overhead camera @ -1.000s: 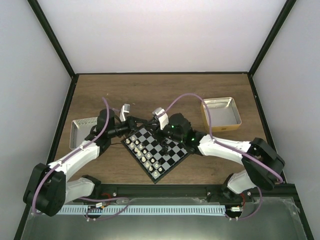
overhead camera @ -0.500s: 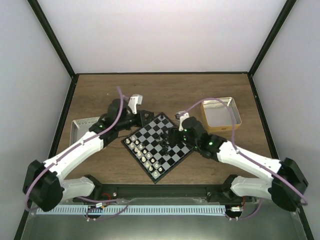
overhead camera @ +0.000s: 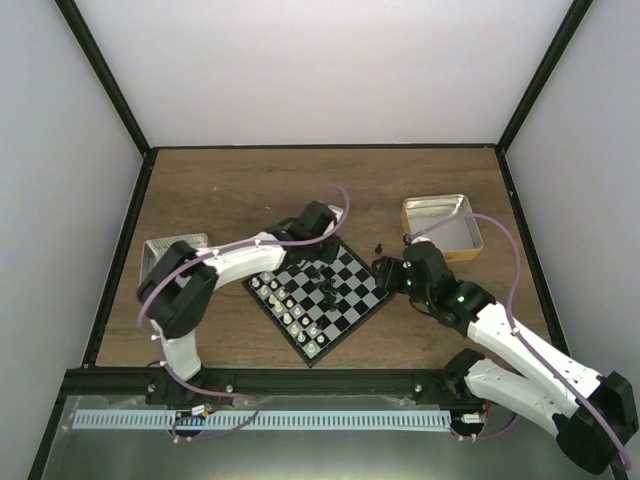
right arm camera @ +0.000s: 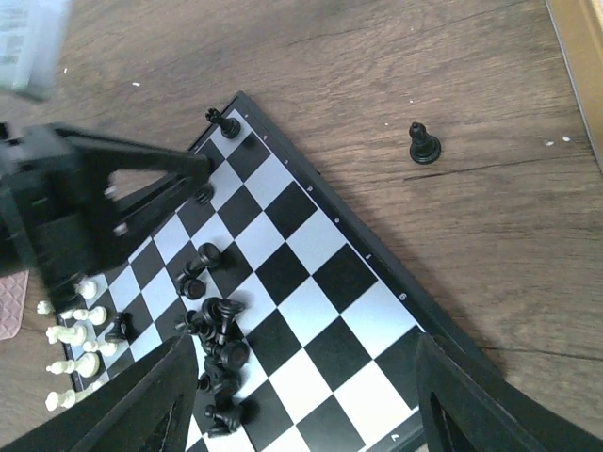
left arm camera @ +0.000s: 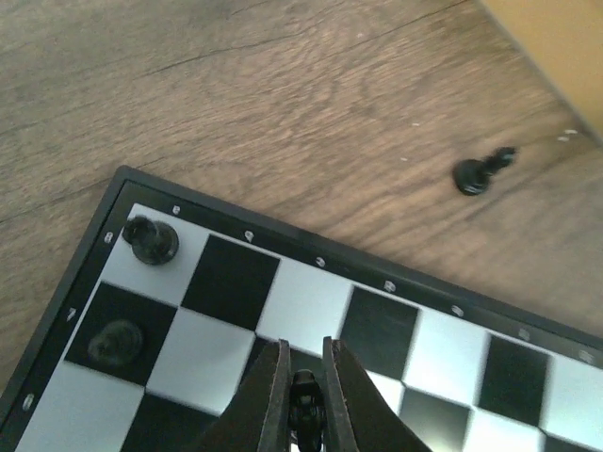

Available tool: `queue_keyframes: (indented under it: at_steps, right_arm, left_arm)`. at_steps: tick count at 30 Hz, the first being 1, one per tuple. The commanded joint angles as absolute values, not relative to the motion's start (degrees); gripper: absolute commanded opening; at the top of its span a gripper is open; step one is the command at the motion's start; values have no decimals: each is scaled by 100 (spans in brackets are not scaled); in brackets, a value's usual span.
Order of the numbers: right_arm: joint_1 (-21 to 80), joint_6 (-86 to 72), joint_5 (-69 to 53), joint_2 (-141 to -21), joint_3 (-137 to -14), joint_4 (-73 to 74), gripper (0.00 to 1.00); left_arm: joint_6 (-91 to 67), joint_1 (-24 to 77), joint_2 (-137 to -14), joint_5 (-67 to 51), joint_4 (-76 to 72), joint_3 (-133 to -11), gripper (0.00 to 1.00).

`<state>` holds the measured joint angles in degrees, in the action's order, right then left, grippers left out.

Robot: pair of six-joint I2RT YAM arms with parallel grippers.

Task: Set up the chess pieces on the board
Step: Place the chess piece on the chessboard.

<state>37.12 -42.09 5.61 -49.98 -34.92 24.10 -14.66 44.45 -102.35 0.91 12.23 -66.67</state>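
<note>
The board is set diagonally on the table, mid-scene, just beyond the arm bases. White pieces are lined in two rows along its near-left edge, so that side is judged done. Black pieces are bunched mid-board, several tipped and not yet sorted. Two corner pieces are stood at the far corner, judged the start of the black ranks. A loose pawn is seen off the board, on the table between its far-right edge and the tan tray.

A held piece, black, is pinched between the narrow fingers of the left gripper, upright over the far-edge squares near the corner pieces. This is judged a placement into the far rows. Whether it is touching the square cannot be told.

The right gripper is spread wide with nothing between the fingers. It is hung near the right corner of the board, apart from the left gripper, judged so as not to crowd it. The loose pawn is judged its likely next pick.
</note>
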Motion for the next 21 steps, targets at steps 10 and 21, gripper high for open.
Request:
queue_keyframes:
  at_steps: [10, 21]
  right_arm:
    - [3657, -3924, 509, -4786, -3766, 3033, 66]
    - [3656, -4305, 415, -4796, -3544, 2893, 66]
  left_arm:
    - [-1270, 4399, -11632, 967, 1058, -7575, 4]
    - [-1216, 4091, -11377, 514, 618, -6821, 4]
